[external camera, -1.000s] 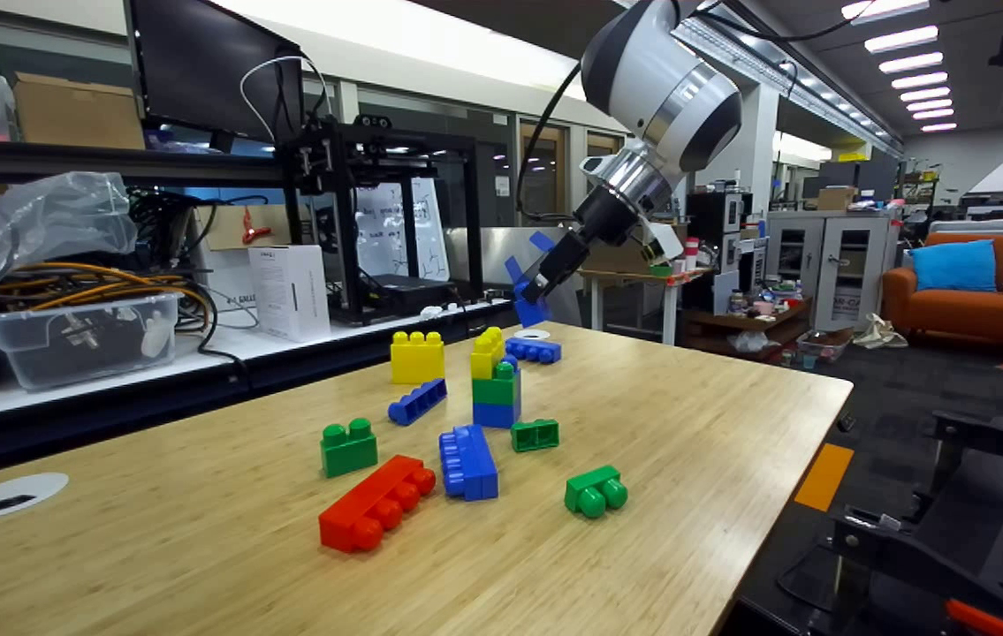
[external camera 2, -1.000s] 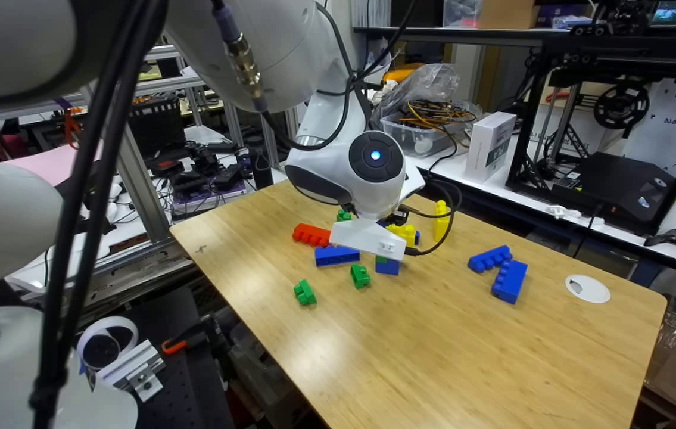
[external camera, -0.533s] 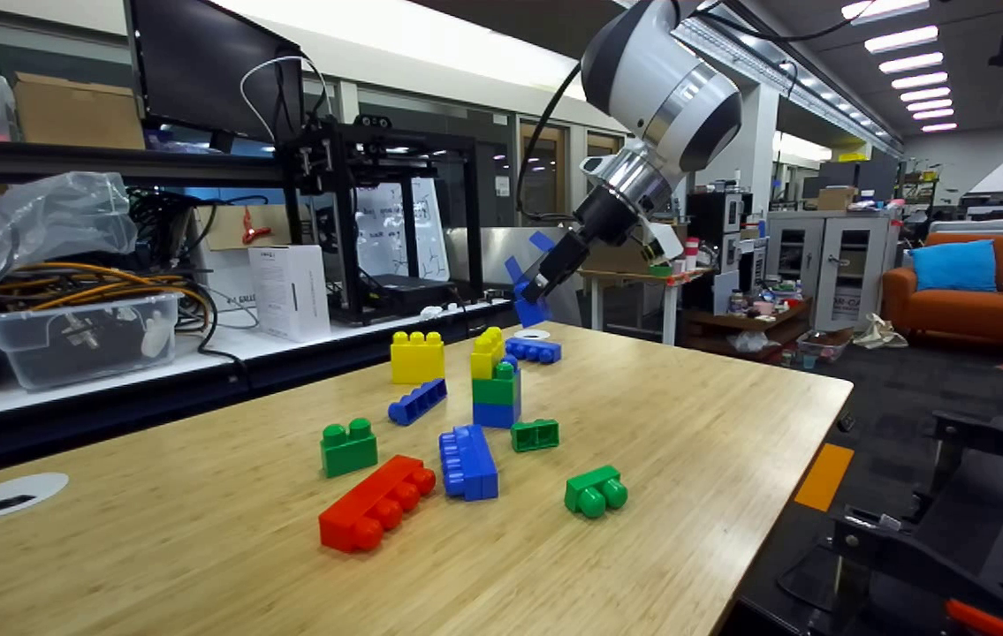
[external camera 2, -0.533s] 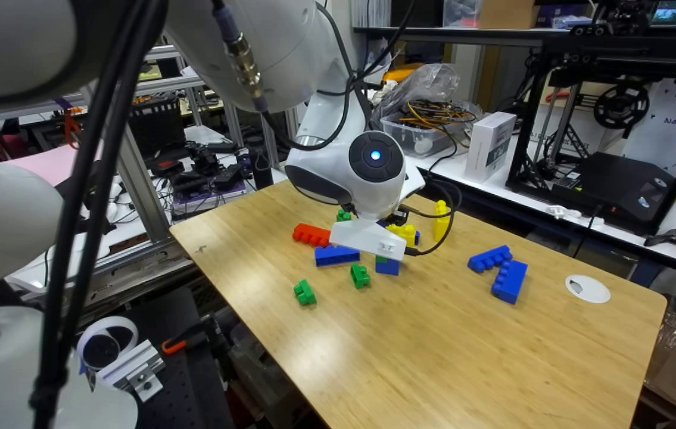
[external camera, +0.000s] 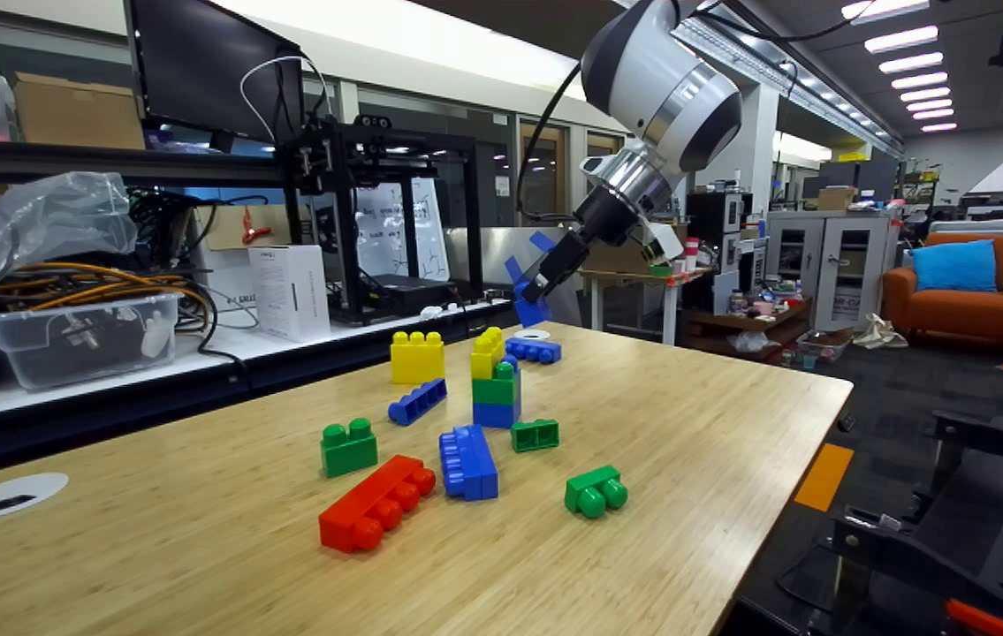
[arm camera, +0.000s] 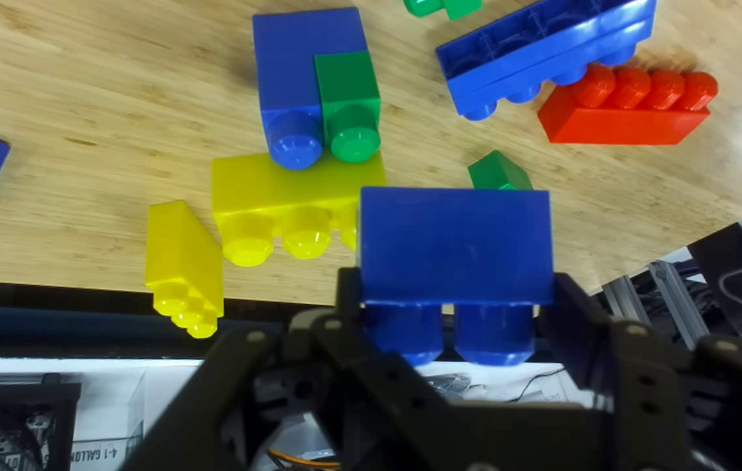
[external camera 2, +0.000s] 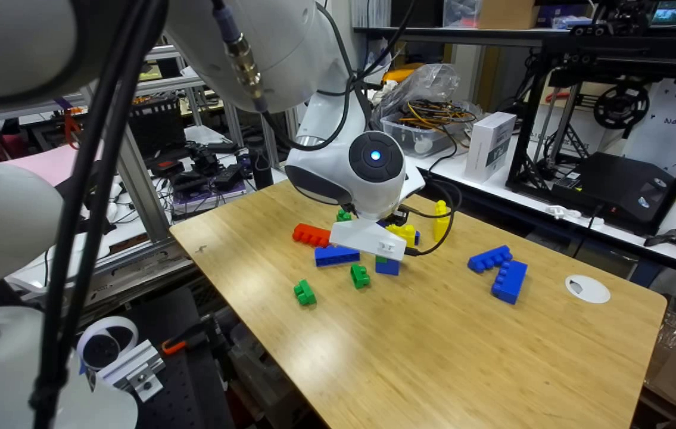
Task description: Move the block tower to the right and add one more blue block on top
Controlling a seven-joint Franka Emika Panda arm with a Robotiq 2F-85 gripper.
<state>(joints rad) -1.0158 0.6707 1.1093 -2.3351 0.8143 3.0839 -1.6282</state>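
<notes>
See at far left, in an exterior view, a white disc (external camera: 11, 496) flat on the table (external camera: 687, 424). Meet next a green brick (external camera: 349, 454), upright, and nearer the camera a red brick (external camera: 368, 497) on its side, with studs toward the lower right. Find farther back a lone yellow brick (external camera: 417, 360), upright, with a slim blue brick (external camera: 418, 404) lying in front. Pass a wider blue brick (external camera: 474, 464) on its side, just beside the red; cannot tell touching from apart. Reach mid-table the block tower (external camera: 497, 391), upright, with yellow on top over green and blue. Lose part of it behind the white arm (external camera 2: 326, 164) in an exterior view. See up and right of the tower, in the air, the gripper (arm camera: 455, 294), narrowed onto the small blue block (arm camera: 455, 245) with fingers (arm camera: 348, 297) against both ends. Count two studs on that block in the wrist view. Notice beyond the tower a long blue brick (external camera: 533, 351). Find right of the tower a second green brick (external camera: 535, 435), with hollow underside toward the camera, and farther right a third green brick (external camera: 596, 491) with two studs toward the near side. Spot at far right an orange sofa (external camera: 978, 309) with a blue cushion (external camera: 953, 265), well apart from the table.
</notes>
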